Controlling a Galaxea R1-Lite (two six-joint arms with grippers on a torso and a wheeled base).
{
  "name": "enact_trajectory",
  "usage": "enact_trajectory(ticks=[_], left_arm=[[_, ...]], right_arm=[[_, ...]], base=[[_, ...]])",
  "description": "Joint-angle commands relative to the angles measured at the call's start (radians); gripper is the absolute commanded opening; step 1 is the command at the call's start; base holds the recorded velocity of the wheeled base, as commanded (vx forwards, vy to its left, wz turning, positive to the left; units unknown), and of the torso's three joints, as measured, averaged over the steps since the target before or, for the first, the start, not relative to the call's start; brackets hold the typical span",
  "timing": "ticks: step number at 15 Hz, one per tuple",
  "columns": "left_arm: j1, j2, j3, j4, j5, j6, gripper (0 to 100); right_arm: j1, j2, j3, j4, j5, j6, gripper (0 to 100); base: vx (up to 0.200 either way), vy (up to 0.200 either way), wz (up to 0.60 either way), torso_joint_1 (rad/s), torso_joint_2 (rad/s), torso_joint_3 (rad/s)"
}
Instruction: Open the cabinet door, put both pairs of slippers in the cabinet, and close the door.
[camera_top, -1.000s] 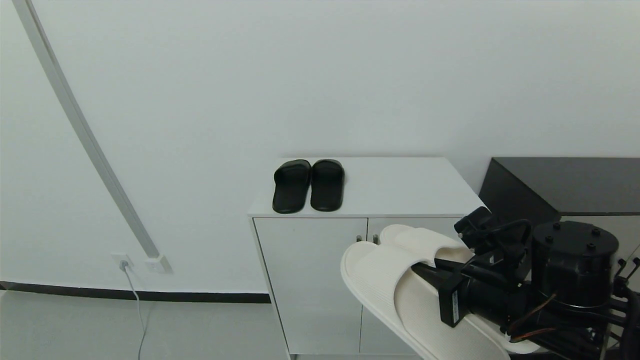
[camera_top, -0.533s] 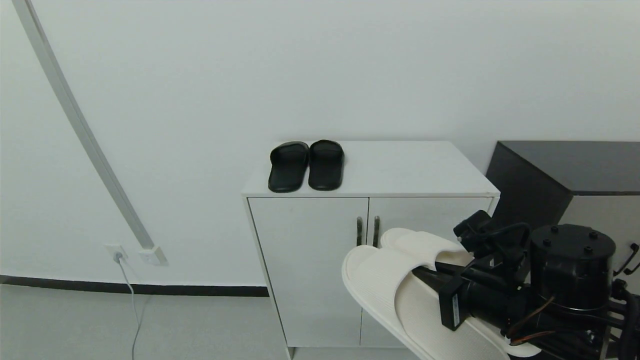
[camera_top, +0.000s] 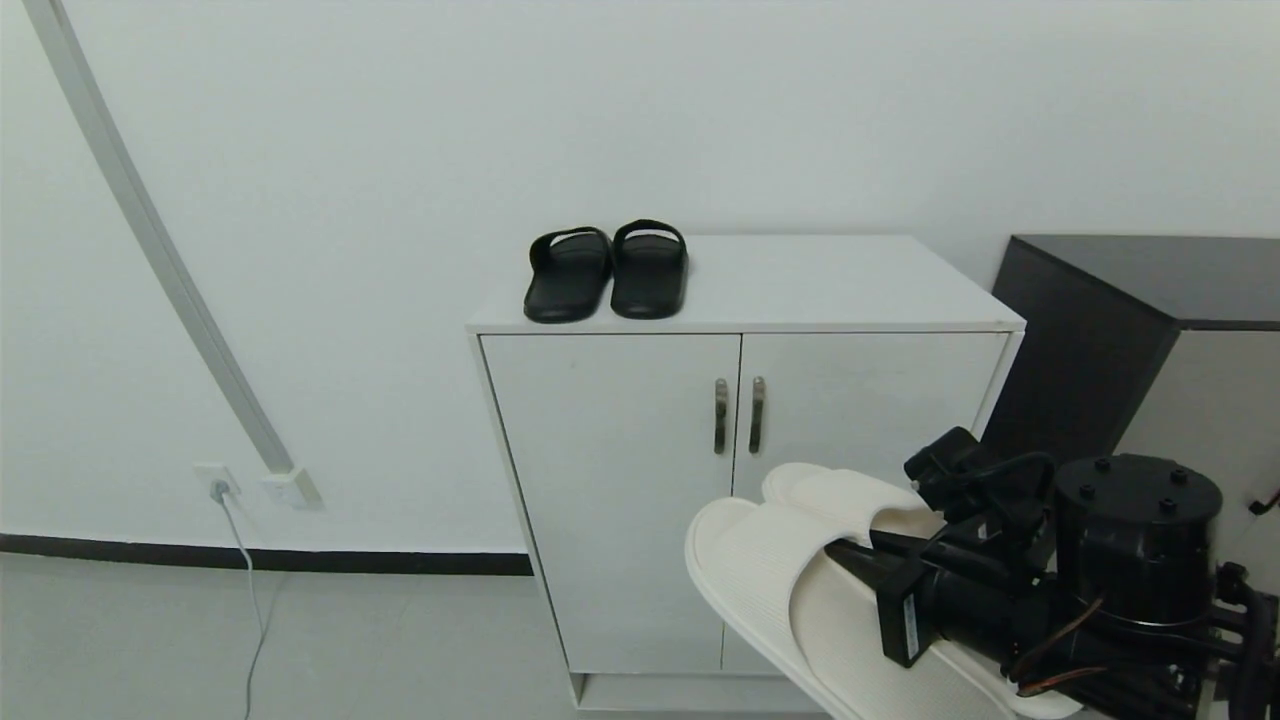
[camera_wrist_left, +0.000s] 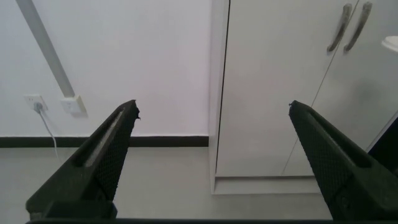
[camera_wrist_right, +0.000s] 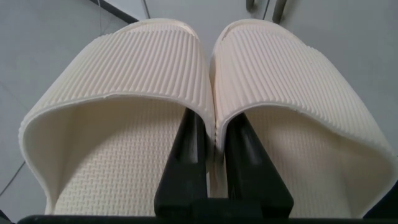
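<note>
Two doors (camera_top: 610, 480): both shut, handles (camera_top: 721, 415) side by side at the middle seam.
Change: the head camera has shifted, so more of the cabinet (camera_top: 800, 285) front and both handles now show; the things themselves have not moved.
Meaning: probably lining up on the doors; opening not yet begun.
Cabinet inside: hidden.
Black slippers (camera_top: 605, 270): side by side on the cabinet top, toward its left end.
White slippers (camera_top: 780, 560): clamped together by the right pincer (camera_wrist_right: 214, 124), low before the right door.
Left pincer (camera_wrist_left: 212, 106): wide, empty, facing the cabinet's lower left corner.
</note>
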Motion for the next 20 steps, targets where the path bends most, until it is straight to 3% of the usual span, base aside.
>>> enact_trajectory(ticks=[1,9,16,20], left_arm=[[0.001,0.001,0.0,0.001,0.001,0.001,100],[0.001,0.001,0.0,0.001,0.002,0.001,100],[0.001,0.001,0.0,-0.001,0.001,0.001,100],[0.001,0.001,0.0,0.002,-0.001,0.002,100]], right_arm=[[0.0,0.002,0.005,-0.001,0.001,0.0,0],[-0.001,0.021,0.008,-0.001,0.002,0.001,0],[0.0,0.018,0.025,-0.018,-0.001,0.0,0],[0.0,0.018,0.029,-0.019,0.001,-0.002,0]], base=[[0.0,0.0,0.0,-0.173,0.5,0.315],[0.0,0.0,0.0,-0.141,0.47,0.333],[0.0,0.0,0.0,-0.048,0.42,0.364],[0.0,0.0,0.0,-0.001,0.01,0.009]])
